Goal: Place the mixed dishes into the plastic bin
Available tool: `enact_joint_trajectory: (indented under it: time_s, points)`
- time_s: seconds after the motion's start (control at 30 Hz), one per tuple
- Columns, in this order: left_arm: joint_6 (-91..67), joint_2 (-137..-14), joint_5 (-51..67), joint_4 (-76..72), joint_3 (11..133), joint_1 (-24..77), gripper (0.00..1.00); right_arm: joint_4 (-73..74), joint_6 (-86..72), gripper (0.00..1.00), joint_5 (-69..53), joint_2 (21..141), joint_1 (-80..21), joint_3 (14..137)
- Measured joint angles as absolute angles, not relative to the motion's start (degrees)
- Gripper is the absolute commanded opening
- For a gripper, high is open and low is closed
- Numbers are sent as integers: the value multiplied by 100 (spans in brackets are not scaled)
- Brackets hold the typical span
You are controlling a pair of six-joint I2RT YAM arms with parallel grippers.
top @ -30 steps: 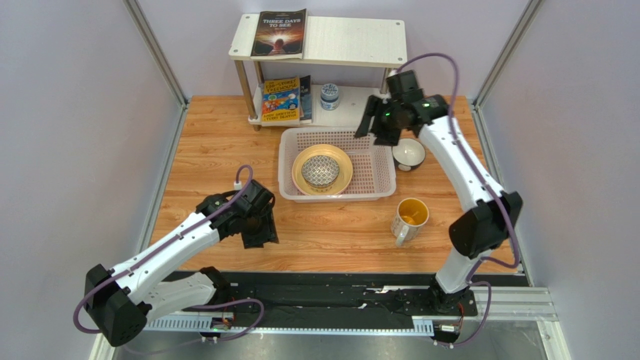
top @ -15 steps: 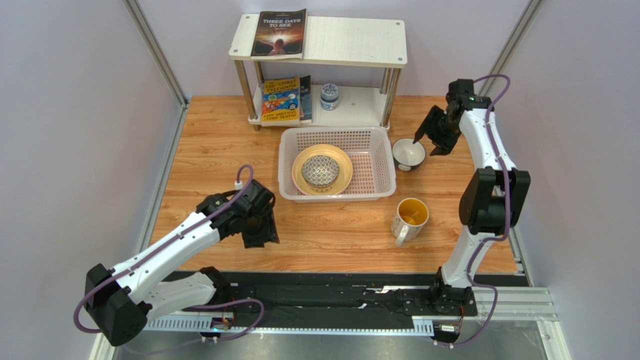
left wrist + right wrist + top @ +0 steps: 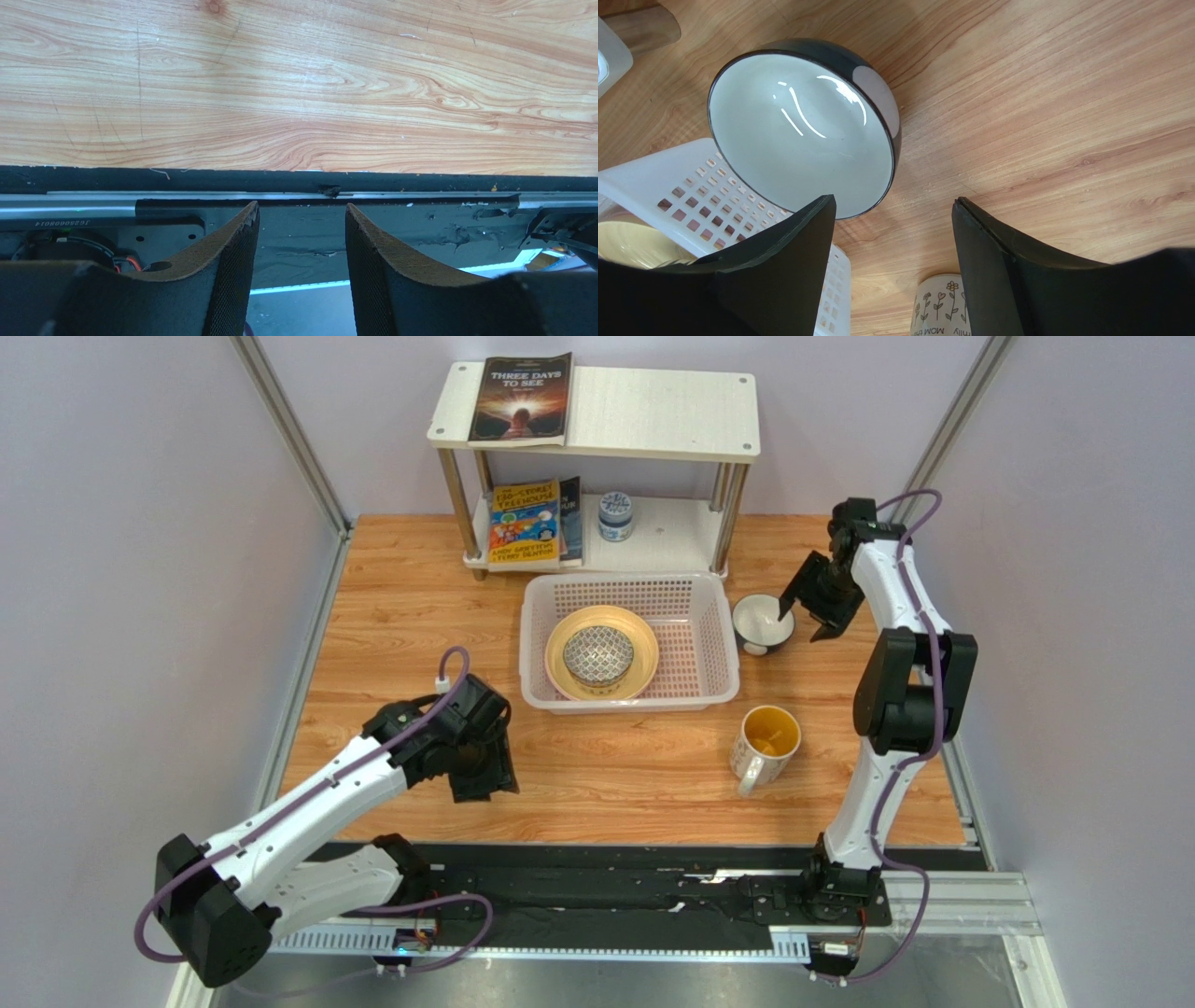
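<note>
The whitish mesh plastic bin (image 3: 701, 669) sits mid-table and holds a pale yellow plate (image 3: 634, 672) with a grey patterned bowl (image 3: 599, 655) on it. A small white bowl (image 3: 762, 622) with a dark rim stands on the table just right of the bin; it also shows in the right wrist view (image 3: 801, 129). A yellow-lined mug (image 3: 765, 742) stands in front of the bin's right corner; its flowered side shows in the right wrist view (image 3: 941, 308). My right gripper (image 3: 815, 599) is open, hovering just right of the white bowl. My left gripper (image 3: 481, 773) is open and empty over bare wood.
A white two-tier shelf (image 3: 659, 406) stands at the back with books (image 3: 523, 395) and a small blue-and-white jar (image 3: 615, 514). Grey walls close in both sides. The black base rail (image 3: 295, 180) runs along the near table edge.
My right arm swung from over the bin's back right corner out to the right, then came down beside the white bowl. The left arm barely moved.
</note>
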State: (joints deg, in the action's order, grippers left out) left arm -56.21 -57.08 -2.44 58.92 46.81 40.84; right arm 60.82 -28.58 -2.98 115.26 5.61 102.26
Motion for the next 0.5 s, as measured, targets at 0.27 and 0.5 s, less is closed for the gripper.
enact_joint_trajectory:
  time_s: [0.27,0.5]
  points:
    - [-5605,-5776,-244,5894,4681,4084,54,6005,-2845,65,-294,11974,615,10125]
    - [-5603,-5776,-244,5896,4681,4084,54,5885,-2875,41,-386,12234,620,9950]
